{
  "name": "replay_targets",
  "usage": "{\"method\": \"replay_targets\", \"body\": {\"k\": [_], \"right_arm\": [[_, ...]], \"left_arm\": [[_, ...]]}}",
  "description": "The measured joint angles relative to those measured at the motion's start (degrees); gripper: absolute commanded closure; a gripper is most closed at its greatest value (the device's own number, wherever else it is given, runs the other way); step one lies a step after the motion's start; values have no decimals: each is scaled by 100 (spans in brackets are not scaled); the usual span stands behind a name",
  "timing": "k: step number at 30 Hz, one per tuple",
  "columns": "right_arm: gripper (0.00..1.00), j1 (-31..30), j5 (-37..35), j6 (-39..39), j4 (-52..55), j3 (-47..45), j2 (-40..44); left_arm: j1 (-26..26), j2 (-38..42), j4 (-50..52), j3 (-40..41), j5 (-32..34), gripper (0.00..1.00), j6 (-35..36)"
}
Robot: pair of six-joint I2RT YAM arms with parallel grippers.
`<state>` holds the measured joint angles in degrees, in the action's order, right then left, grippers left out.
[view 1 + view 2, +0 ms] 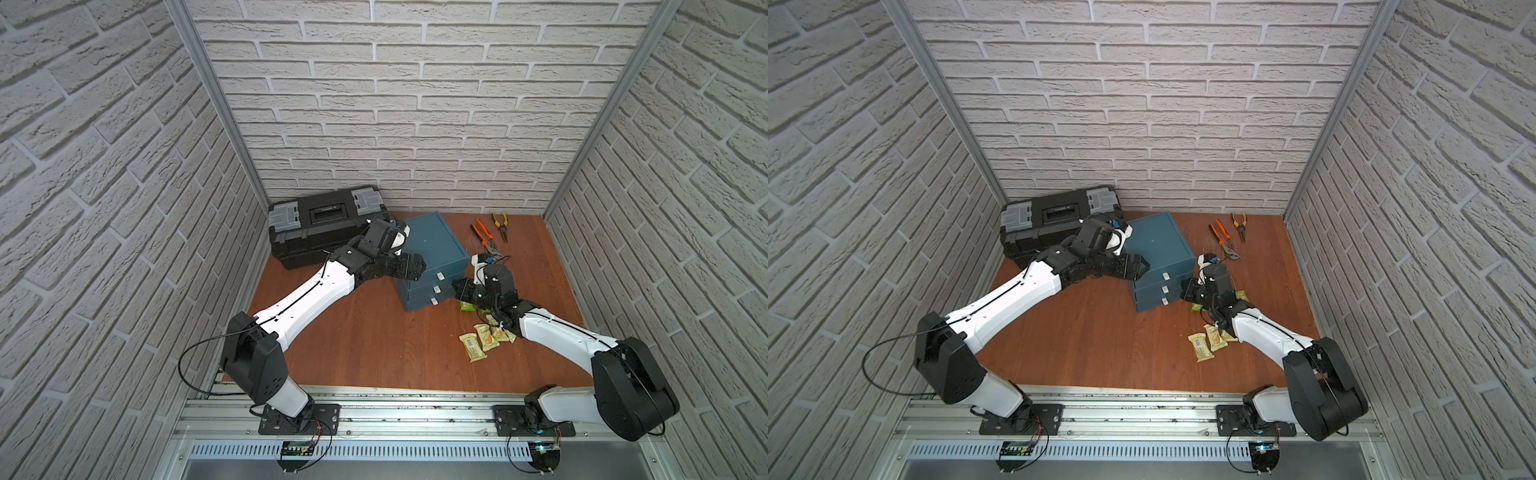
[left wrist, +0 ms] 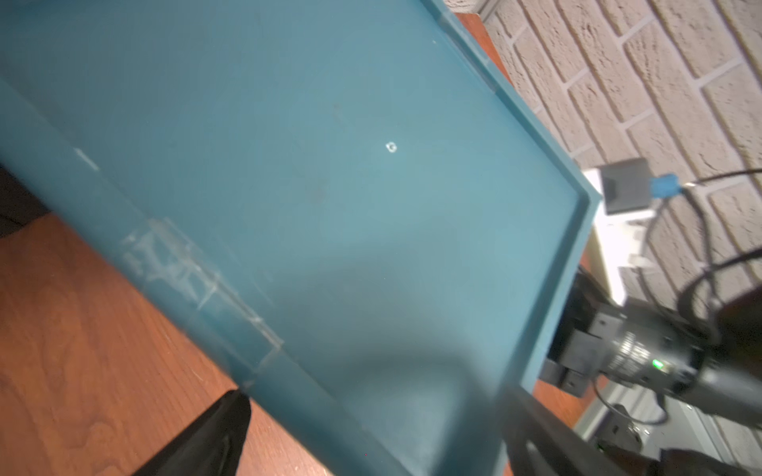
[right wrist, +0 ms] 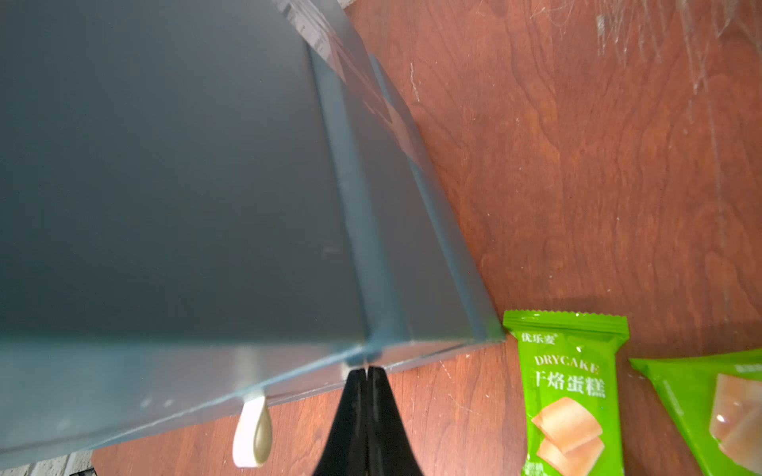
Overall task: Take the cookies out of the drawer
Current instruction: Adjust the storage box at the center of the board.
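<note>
The reddish wooden tabletop (image 1: 353,340) carries a black toolbox (image 1: 320,224), a blue drawer cabinet (image 1: 432,249), pliers (image 1: 484,237) and scattered cookies (image 1: 482,343).

1. Both top views are bright and evenly lit from above. The brick walls (image 1: 415,104) read pale grey with no glare.
2. Wide-angle distortion is strong in both top views. The metal corner posts (image 1: 216,104) splay outward and the brick courses bow toward the edges.
3. Only faint, soft shadows lie on the wooden floor (image 1: 353,340) under the arms.
4. In the left wrist view the drawer cabinet (image 2: 330,165) is soft and out of focus, and a broad dim shadow crosses part of it.
5. In the right wrist view the cabinet is dark and blurred. The print on the green cookie packet (image 3: 565,391) is sharp, and floor scratches catch the light.
</note>
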<state>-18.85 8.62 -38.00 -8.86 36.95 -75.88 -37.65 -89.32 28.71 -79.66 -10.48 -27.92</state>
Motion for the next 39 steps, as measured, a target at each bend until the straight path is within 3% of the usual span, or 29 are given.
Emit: {"method": "replay_targets", "body": {"k": [7,15,21,27,35,39], "right_arm": [[97,61,-693,608,1051,243,1176],[97,623,-769,688,1025,485,-35],[97,949,-79,562,374,627,-1034],[97,883,791,402,-214,1003,-1773],[97,415,890,299,-348,1051,-1963],[84,136,664,280,-293,1088,-1963]], "left_arm": [[-4,9,44,0,245,2,37],[-4,20,37,0,339,1,87],[-4,144,70,92,466,2,122],[11,315,90,236,599,2,133],[127,376,157,254,708,2,201],[153,376,205,225,780,1,262]]}}
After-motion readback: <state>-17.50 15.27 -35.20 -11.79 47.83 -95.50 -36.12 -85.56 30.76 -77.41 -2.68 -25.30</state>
